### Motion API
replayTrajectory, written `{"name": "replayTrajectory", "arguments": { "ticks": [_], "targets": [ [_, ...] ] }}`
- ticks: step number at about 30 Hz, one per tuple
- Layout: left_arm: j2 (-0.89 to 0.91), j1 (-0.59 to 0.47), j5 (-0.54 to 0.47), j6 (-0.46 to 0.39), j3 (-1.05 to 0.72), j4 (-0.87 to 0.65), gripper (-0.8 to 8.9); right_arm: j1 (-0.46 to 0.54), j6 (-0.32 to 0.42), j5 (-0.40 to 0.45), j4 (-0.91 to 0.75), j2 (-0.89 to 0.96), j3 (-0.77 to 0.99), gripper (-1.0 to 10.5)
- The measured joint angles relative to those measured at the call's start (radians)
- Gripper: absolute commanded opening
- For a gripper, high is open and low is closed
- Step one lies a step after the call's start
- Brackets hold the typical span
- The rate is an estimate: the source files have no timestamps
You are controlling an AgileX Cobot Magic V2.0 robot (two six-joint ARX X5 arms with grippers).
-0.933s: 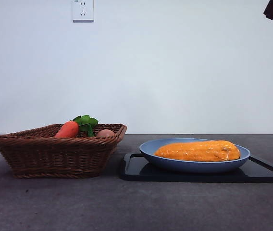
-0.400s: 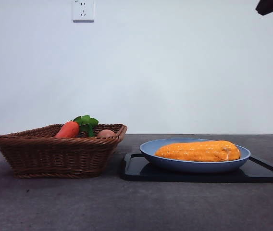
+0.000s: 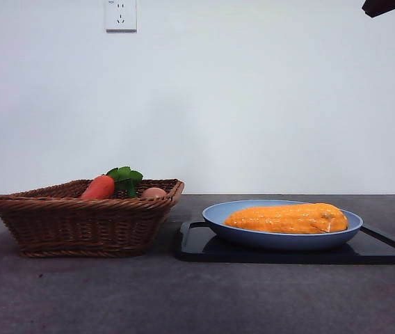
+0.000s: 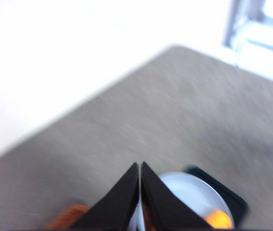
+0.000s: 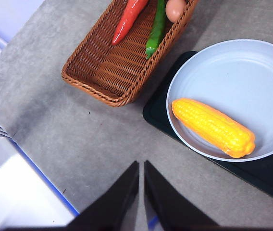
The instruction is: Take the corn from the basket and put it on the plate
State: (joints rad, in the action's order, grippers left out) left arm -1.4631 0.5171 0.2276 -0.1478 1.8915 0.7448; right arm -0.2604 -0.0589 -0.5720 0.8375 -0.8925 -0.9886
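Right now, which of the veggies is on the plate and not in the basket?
The corn. It lies alone on the blue plate, while the carrot and the green pepper are in the basket.

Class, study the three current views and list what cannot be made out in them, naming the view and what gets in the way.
1. Basket floor: front view, its near wall hides it.
2. Green vegetable: right wrist view, top edge cuts it off.
3. Plate and corn: left wrist view, blurred and partly behind the left hand.
4. Tray: front view, right edge crops it.
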Motion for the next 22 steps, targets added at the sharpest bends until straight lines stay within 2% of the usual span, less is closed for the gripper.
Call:
{"name": "replayTrajectory", "arguments": {
  "ticks": [5,11,15,22],
  "targets": [
    [0.171,-0.185,-0.003,0.000,-0.050,-0.008,0.07,0.000,0.000,0.000,0.000,0.000,0.000,0.0],
    [0.400,-0.380,-0.002,-0.010,-0.278,-0.068,0.07,0.000,0.000,0.000,0.000,0.000,0.000,0.0],
    [0.570,-0.486,-0.004,-0.026,-0.507,-0.218,0.08,0.000,0.000,0.000,0.000,0.000,0.000,0.0],
    [0.838,-0.547,-0.001,-0.030,-0.932,-0.534,0.08,0.000,0.000,0.000,0.000,0.000,0.000,0.0]
  ]
}}
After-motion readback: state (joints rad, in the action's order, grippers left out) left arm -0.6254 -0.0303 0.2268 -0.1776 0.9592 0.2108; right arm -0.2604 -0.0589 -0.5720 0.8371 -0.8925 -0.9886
